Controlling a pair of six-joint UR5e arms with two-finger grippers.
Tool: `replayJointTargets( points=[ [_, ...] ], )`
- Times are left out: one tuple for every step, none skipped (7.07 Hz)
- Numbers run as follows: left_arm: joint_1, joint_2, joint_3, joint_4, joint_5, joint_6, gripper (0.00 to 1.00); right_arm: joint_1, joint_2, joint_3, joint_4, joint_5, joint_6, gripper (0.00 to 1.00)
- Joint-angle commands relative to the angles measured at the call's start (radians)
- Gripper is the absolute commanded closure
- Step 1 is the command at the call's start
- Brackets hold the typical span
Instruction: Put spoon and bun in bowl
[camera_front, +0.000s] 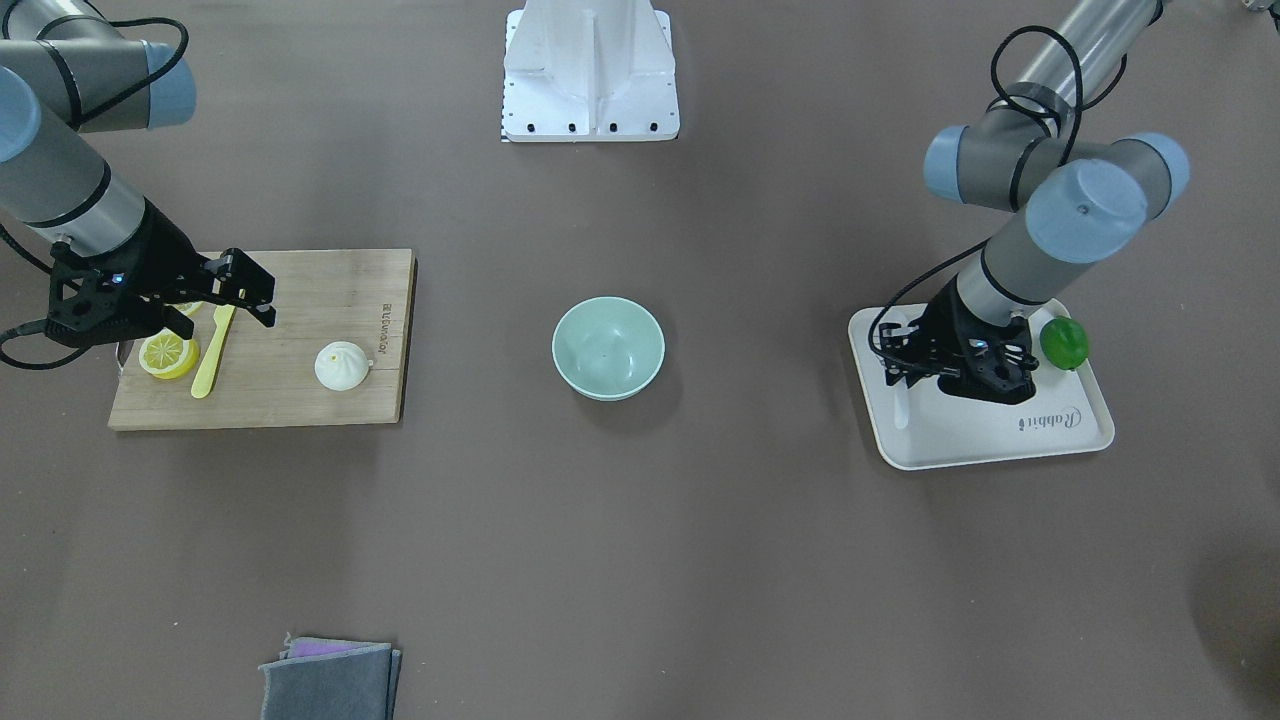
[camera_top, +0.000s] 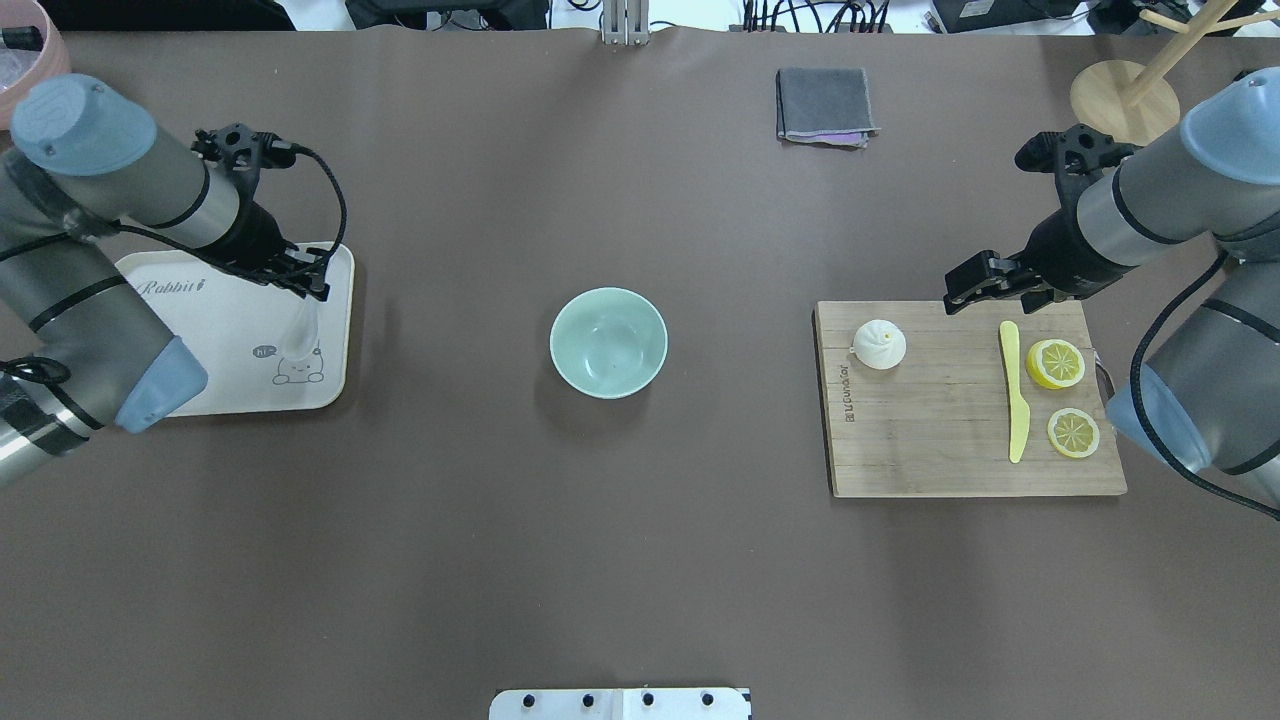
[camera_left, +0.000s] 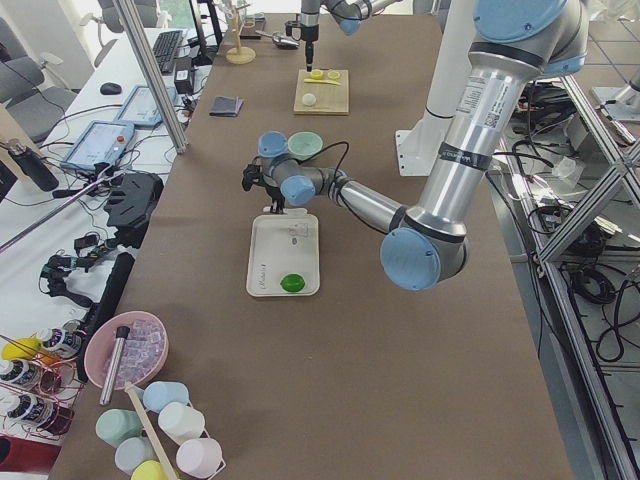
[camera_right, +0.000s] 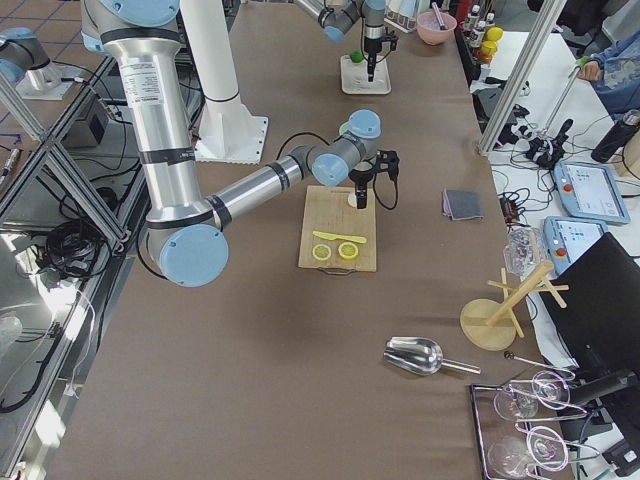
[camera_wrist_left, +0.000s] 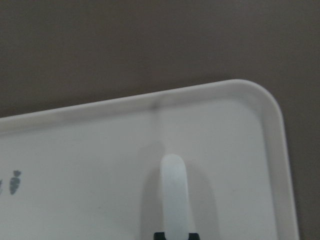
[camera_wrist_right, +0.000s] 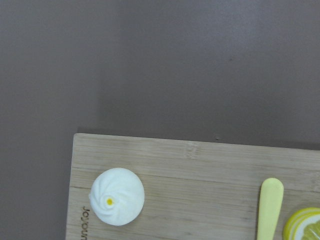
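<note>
The white spoon (camera_top: 297, 335) hangs over the cream tray (camera_top: 220, 350) at the left; in the left wrist view its handle (camera_wrist_left: 175, 192) runs out from between the fingertips. My left gripper (camera_top: 303, 287) is above the tray, shut on the spoon. The white pleated bun (camera_top: 879, 344) sits on the wooden board (camera_top: 940, 450) at the right and also shows in the right wrist view (camera_wrist_right: 117, 196). My right gripper (camera_top: 1000, 290) hangs open and empty over the board's far edge, beside the bun. The mint-green bowl (camera_top: 608, 342) stands empty mid-table.
A yellow knife (camera_top: 1015, 390) and two lemon slices (camera_top: 1055, 363) lie on the board. A green lime (camera_front: 1063, 342) sits on the tray behind the left wrist. A folded grey cloth (camera_top: 825, 105) lies at the far side. A wooden stand (camera_top: 1125, 95) is at the far right.
</note>
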Motion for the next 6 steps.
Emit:
replayJointTargets(
  points=[
    [0.106,-0.214,-0.030,0.118,0.010,-0.183,1.00,-0.021,0.043,-0.033,0.003,-0.019,0.034,0.04],
    [0.157,-0.260,-0.021,0.119,0.061,-0.239,1.00,-0.044,0.068,-0.064,0.007,-0.040,0.056,0.04],
    [0.209,-0.335,0.034,0.117,0.123,-0.279,1.00,-0.068,0.073,-0.087,0.013,-0.059,0.060,0.04],
    [0.241,-0.416,0.118,0.111,0.156,-0.310,1.00,-0.087,0.073,-0.092,0.013,-0.064,0.062,0.04],
    [0.243,-0.434,0.155,0.104,0.174,-0.309,1.00,-0.101,0.085,-0.092,0.013,-0.064,0.088,0.04],
    [0.246,-0.440,0.163,0.103,0.175,-0.306,1.00,-0.122,0.097,-0.098,0.013,-0.076,0.115,0.04]
  ],
)
